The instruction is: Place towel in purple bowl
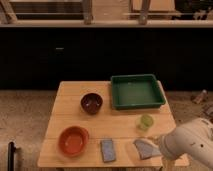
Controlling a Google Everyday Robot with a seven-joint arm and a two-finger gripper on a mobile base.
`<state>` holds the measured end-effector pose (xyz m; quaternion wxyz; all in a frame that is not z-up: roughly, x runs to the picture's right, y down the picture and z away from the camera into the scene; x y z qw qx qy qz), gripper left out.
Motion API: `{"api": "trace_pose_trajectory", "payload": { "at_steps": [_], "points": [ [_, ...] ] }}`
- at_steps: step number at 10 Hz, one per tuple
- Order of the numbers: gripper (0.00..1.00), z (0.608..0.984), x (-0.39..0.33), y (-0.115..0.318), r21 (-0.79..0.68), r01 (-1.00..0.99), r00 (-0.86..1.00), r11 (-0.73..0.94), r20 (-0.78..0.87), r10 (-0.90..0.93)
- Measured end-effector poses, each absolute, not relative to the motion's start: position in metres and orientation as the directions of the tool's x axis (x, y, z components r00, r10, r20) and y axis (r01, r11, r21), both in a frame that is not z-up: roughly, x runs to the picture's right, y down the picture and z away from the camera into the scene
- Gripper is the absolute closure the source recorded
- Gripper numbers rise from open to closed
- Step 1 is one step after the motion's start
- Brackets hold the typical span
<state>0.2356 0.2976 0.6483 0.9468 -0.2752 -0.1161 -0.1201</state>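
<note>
The towel (144,148), a grey-blue wedge-shaped cloth, lies flat near the table's front edge, right of centre. The purple bowl (92,103) stands left of centre, toward the back, and is dark inside. My white arm (192,142) comes in from the lower right. Its gripper (159,143) is at the towel's right edge, well above the table, and the arm hides that side of the towel.
A green square tray (137,91) sits at the back right. A small green cup (146,121) stands just behind the towel. An orange-red bowl (74,140) is at the front left, with a rectangular grey-blue pad (107,150) beside it. The wooden table (70,117) is small, with floor all around it.
</note>
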Motion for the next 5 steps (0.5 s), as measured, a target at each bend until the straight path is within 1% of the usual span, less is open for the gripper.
{"api": "trace_pose_trajectory", "payload": {
  "at_steps": [3,5],
  "points": [
    [0.2,0.683,0.215,0.327,-0.487,0.318,0.938,0.813,0.286,-0.196],
    [0.2,0.71,0.201,0.334,-0.502,0.315,0.943,0.805,0.265,-0.203]
  ]
}}
